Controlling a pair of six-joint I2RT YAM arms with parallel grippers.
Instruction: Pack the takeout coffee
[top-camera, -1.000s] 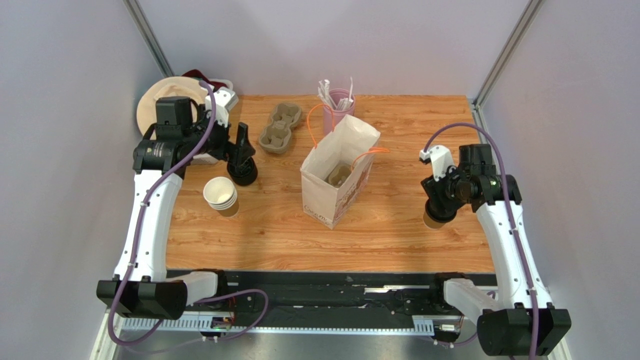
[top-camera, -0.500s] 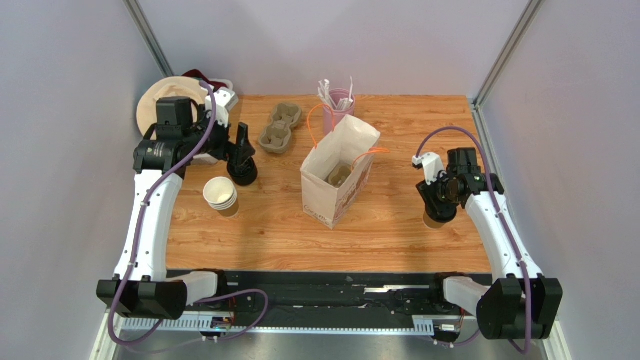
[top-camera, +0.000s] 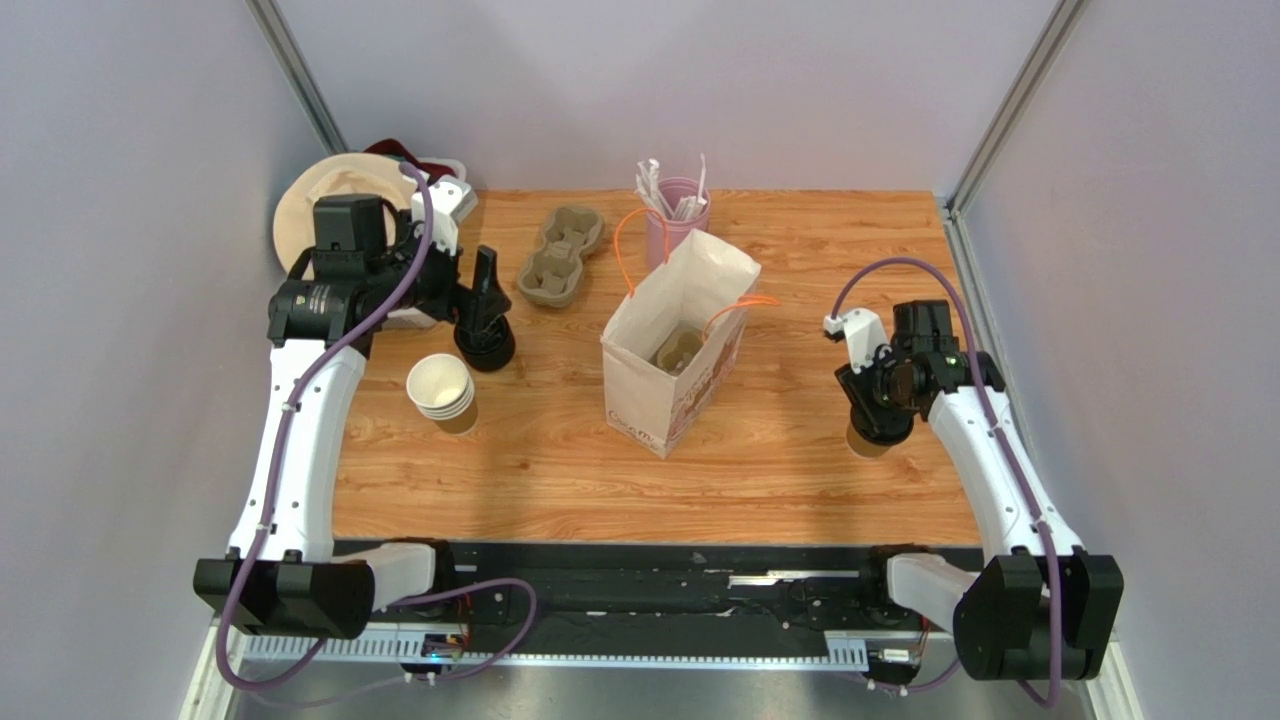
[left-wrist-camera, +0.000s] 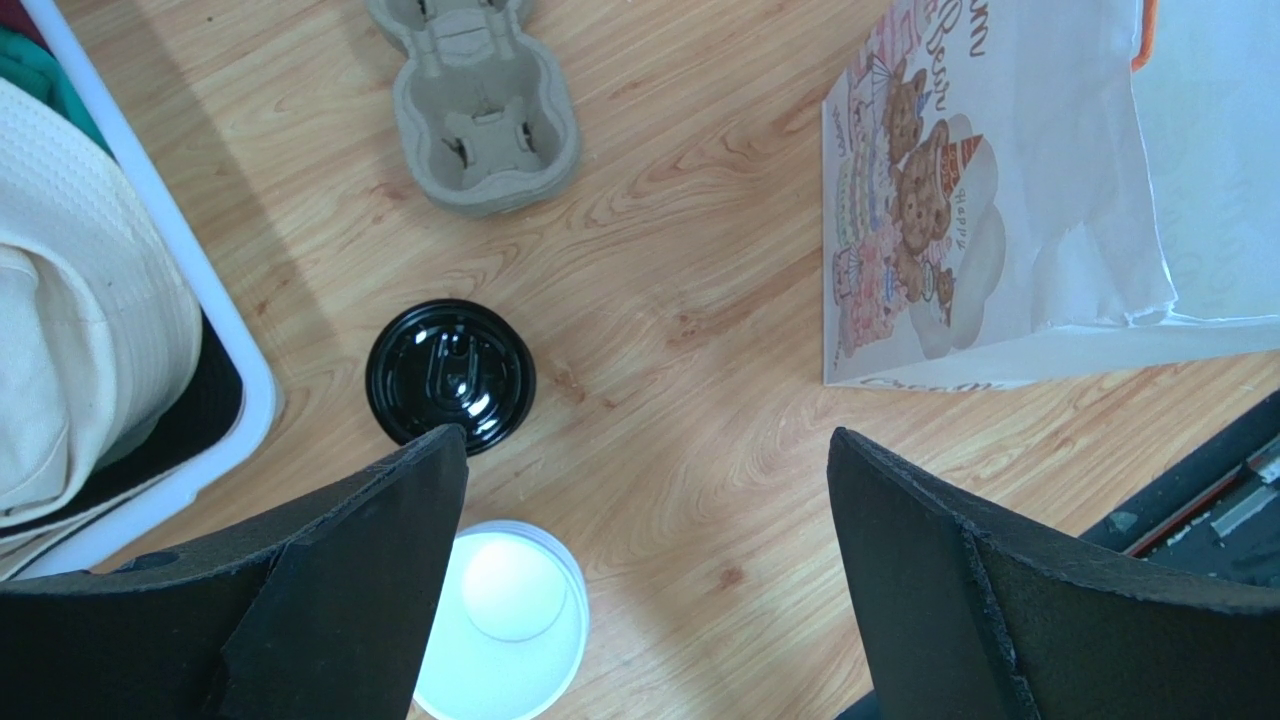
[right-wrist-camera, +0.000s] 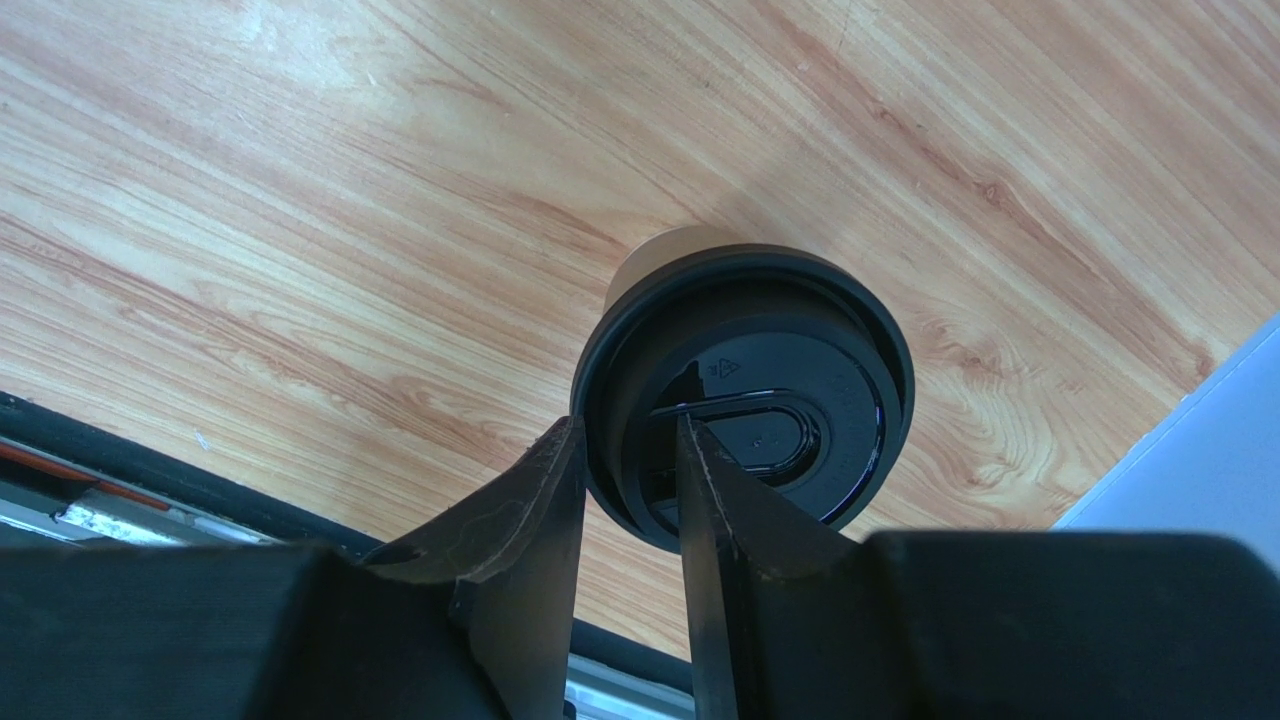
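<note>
Brown kraft cup (top-camera: 864, 444) wears its black lid (right-wrist-camera: 747, 398), unbagged, four o'clock of the paper bag (top-camera: 649, 393); right gripper (right-wrist-camera: 628, 435) straddles the rim, pinch uncertain; left gripper (left-wrist-camera: 646, 443) spread.

Left claw (left-wrist-camera: 643, 450) wide, right claw (right-wrist-camera: 624, 435) narrow

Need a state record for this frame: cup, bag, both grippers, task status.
cup: kraft, upright, black lid on, right of the bag, outside it
bag: upright, mouth open, mid-table
right gripper: over the cup, fingers straddling the lid's rim; whether it grips is unclear
left gripper: open, empty, above spare lid and cup stack
status: cup not yet bagged
</note>
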